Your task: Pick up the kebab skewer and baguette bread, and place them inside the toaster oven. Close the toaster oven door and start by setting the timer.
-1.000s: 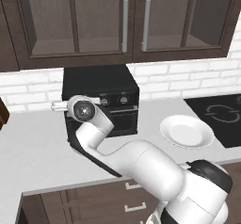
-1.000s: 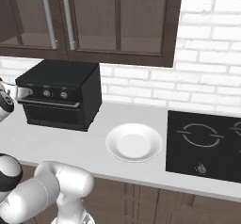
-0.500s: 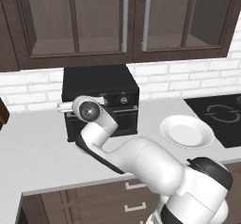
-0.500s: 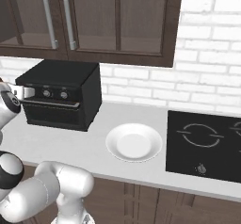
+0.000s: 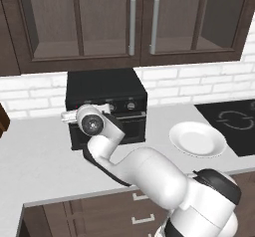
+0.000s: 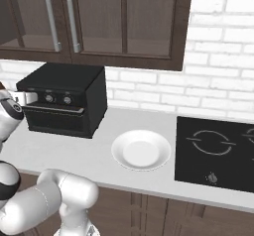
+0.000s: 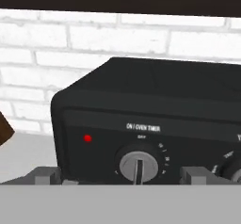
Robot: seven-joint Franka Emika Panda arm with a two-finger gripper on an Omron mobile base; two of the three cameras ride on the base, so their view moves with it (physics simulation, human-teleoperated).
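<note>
The white arm's two-finger gripper (image 5: 85,112) has edged a little closer to the knob panel of the boxy black toaster oven (image 5: 106,106), its jaws as wide apart as before.

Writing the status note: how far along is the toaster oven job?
Looks done: the boxy black toaster oven has its drop-down door shut, and the round white plate is bare. In hand: the gripper, jaws open, faces the grey timer knob beside the small red light. Left: gripping and turning that knob.
</note>
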